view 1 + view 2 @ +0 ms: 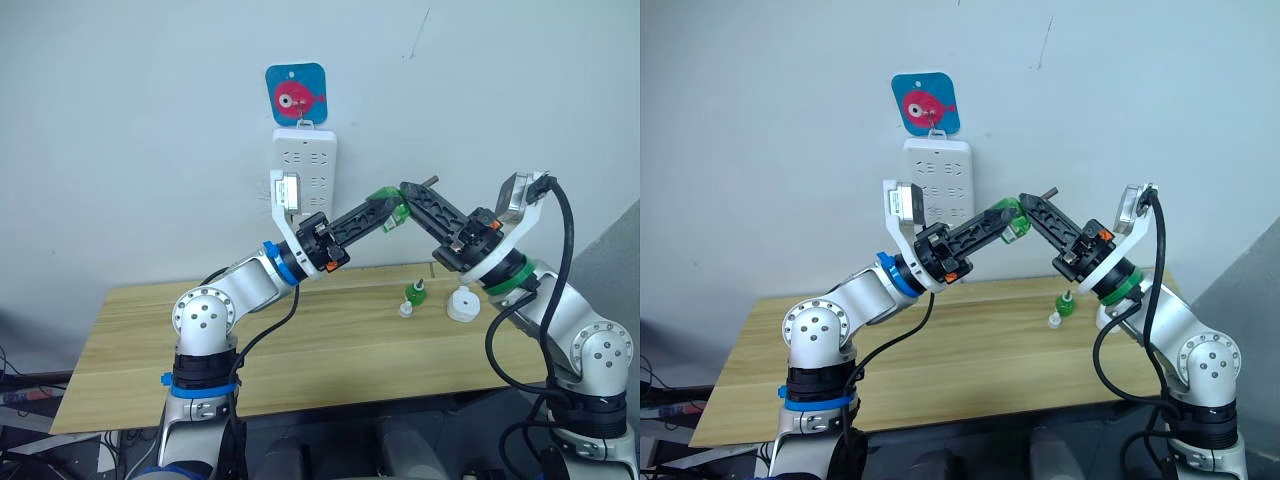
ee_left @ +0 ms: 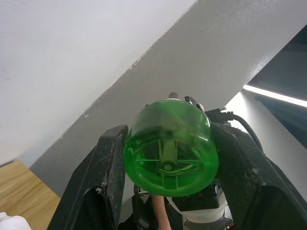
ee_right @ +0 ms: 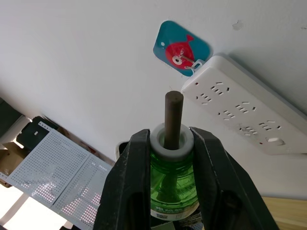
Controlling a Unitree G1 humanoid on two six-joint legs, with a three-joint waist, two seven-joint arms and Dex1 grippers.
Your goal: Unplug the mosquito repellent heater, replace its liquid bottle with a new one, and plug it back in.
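Note:
A green liquid bottle (image 1: 384,197) is held in the air in front of the wall, between both arms. My left gripper (image 1: 390,213) is shut on its body; the left wrist view shows the bottle's base (image 2: 168,153) between the fingers (image 2: 103,182). My right gripper (image 1: 408,190) is shut on its white neck (image 3: 171,141), from which a dark wick (image 3: 173,117) sticks out. The white mosquito repellent heater (image 1: 463,303) sits unplugged on the wooden table (image 1: 150,340), under my right arm. Beside it a second small green bottle (image 1: 413,296) rests on the table.
A white power strip (image 1: 305,170) hangs upright on the wall behind the grippers, under a blue tag with a pink fish (image 1: 296,94). Its sockets (image 3: 240,108) carry no plug. The table's left half is bare wood.

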